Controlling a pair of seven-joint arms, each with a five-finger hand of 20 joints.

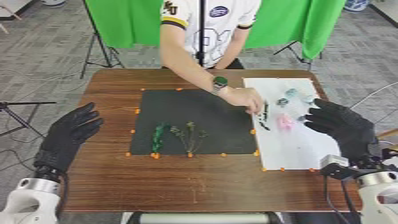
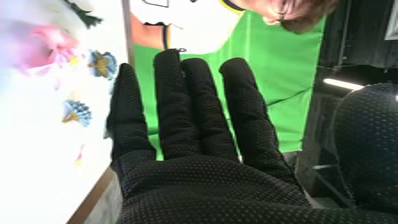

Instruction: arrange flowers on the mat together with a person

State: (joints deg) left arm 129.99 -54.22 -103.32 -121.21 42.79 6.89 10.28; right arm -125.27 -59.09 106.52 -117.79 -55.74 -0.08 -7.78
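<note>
Head view. The brown table (image 1: 107,185) carries 2 mats lying side by side: a black mat (image 1: 164,107) on the left and a white mat (image 1: 306,155) on the right. Orange markers are set along the mats' edges. On the black mat's nearer part lie 2 stems: a dark green leafy stem (image 1: 158,138) and, just right of it, a branching sprig (image 1: 190,138). The white mat bears a pink flower (image 1: 284,122), pale blue flowers (image 1: 290,93) beyond it and a dark green sprig (image 1: 265,120) near its left edge. A person's hand (image 1: 243,98) reaches across from the far side, fingertips at the dark green sprig; I cannot tell whether they grip it. A dark watch (image 1: 220,81) is on that wrist.

The left hand (image 1: 69,135) is at the table's left edge, well apart from the stems, fingers straight and slightly spread. The right hand (image 1: 342,125) is over the right part of the white mat, fingers extended, near the pink flower. Behind the person hangs a green cloth (image 1: 129,25).

Right wrist view. The right hand (image 2: 209,185) is found open: 4 fingers straight, the middle 2 close together, the outer 2 set apart, the thumb well out to the side. Nothing is pinched. Beyond the fingers are the pink flower and 2 blue flowers on the white surface, with dark green leaves near the pink flower.
</note>
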